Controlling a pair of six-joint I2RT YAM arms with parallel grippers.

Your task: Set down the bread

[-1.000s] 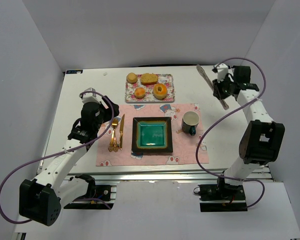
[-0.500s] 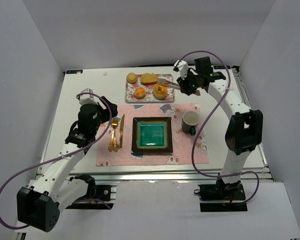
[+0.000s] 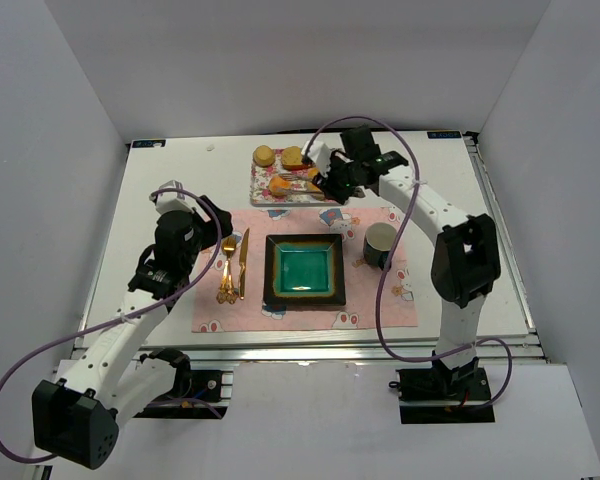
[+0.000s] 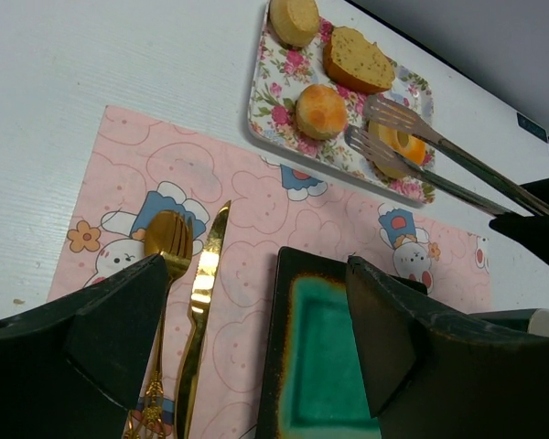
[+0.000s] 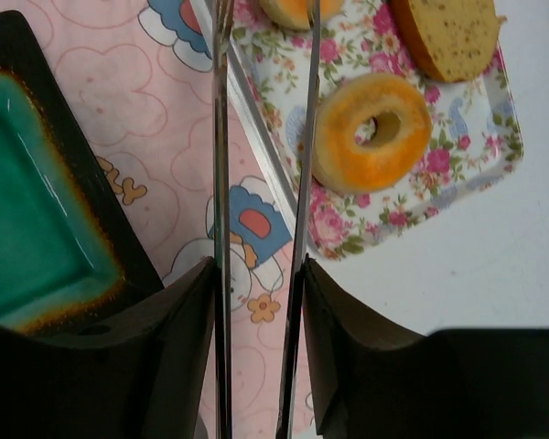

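The bread (image 4: 320, 110) is a small orange-golden bun with a darker centre, lying on the floral tray (image 4: 274, 101). It also shows in the top view (image 3: 279, 184) and at the top edge of the right wrist view (image 5: 288, 7). My right gripper (image 5: 256, 274) (image 3: 336, 180) is shut on metal tongs (image 5: 221, 165). The two tong arms (image 4: 384, 114) stand apart, with their tips over the tray above the doughnut, just right of the bread. My left gripper (image 4: 256, 274) (image 3: 215, 215) is open and empty above the placemat's left part.
On the tray are also a ring doughnut (image 5: 348, 151), a brown slice (image 4: 357, 59) and a pale bun (image 4: 293, 18). A teal square plate (image 3: 270, 270) sits mid-placemat, with a gold fork (image 3: 227, 270) and knife (image 3: 243, 262) to its left and a mug (image 3: 382, 243) to its right.
My right arm has swung left from the table's back right corner, carrying the tongs over the tray. My left arm has barely shifted.
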